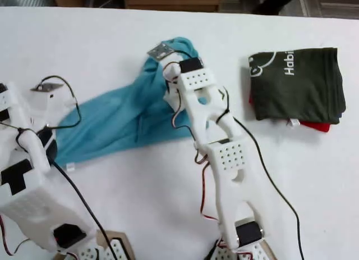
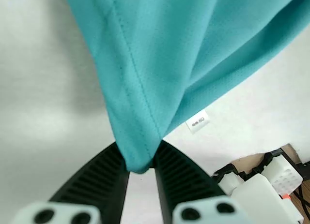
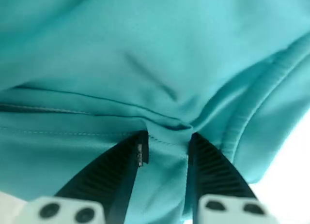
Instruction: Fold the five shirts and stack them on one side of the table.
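Shirt [image 1: 112, 122] in teal stretches between left hand [image 2: 140, 156] and right hand [image 3: 167, 141], the left clenched on its fabric, the right open over it.

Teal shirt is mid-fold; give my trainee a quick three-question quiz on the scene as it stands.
1. True or false: the left gripper and the right gripper are each shut on the teal shirt.
2. The dark green shirt lies: A) folded, on the right arm's side of the table; B) crumpled under the left arm; C) draped over the teal shirt.
3. What colour is the shirt underneath the dark green shirt?
Key: 1 false; 2 A; 3 red.
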